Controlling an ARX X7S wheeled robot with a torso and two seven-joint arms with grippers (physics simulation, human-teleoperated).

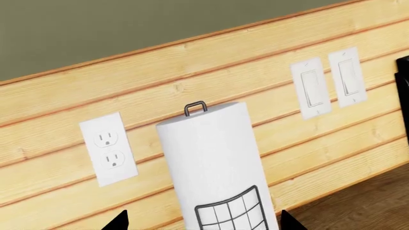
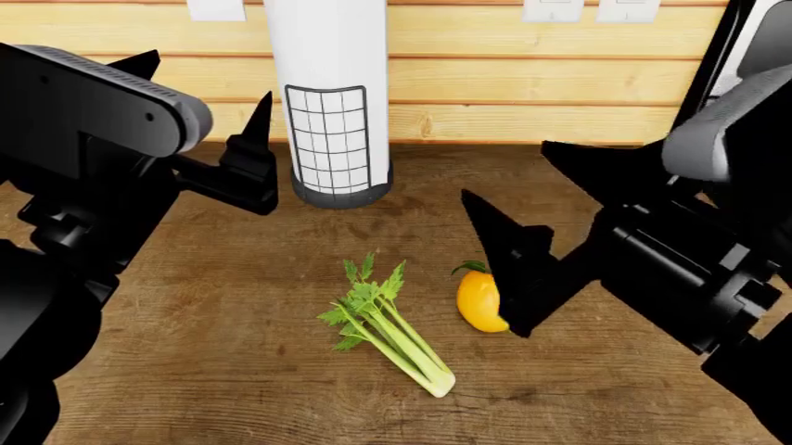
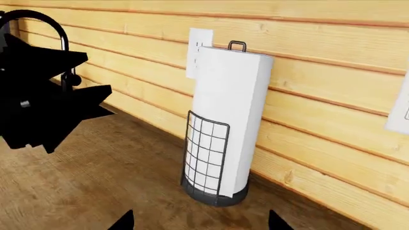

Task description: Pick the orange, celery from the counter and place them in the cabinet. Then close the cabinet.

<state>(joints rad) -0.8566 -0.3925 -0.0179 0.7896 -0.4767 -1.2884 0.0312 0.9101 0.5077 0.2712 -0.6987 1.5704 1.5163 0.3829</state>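
I'm looking at a home kitchen. A brown wood counter (image 2: 223, 371) runs up to a backsplash of pale wood planks (image 1: 191, 62), which carries a wall outlet (image 1: 108, 149) and two rocker switches (image 1: 327, 82). A paper towel roll (image 3: 225, 124) stands upright in a black wire holder by the wall, and food lies out: celery (image 2: 386, 326) and an orange (image 2: 478, 300).

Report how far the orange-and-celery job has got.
Nothing is stowed yet: the orange and the celery both lie on the counter. The right gripper is open beside the orange; the left gripper holds nothing. The cabinet is out of view.
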